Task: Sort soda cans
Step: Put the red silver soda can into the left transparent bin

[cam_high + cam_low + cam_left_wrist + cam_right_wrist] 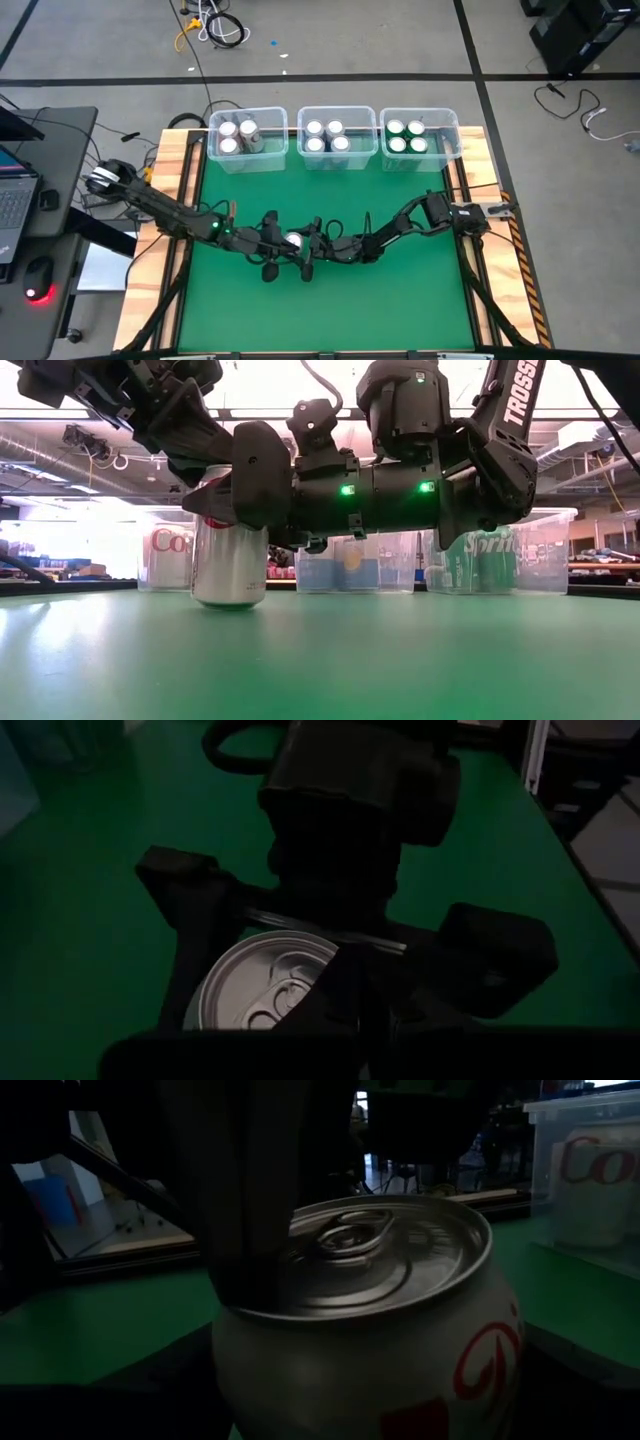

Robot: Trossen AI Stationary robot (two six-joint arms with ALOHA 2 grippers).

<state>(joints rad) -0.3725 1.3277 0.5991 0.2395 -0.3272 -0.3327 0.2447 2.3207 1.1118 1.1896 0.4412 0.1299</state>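
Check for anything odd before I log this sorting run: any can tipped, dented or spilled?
Nothing stands out. The one loose silver can stands upright on the green mat, no dent or spill visible, with both end effectors crowded round it. The cans in the three clear bins stand upright too.

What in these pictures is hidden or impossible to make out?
- High view: the silver can at table centre is mostly covered by both arms; only its top shows.
- Low view: the can's upper label is hidden behind the dark pincer bodies.
- Left wrist view: the left pincer's own dark fingers cover part of the can top.
- Right wrist view: the can's lower half is cut off by the picture's edge.
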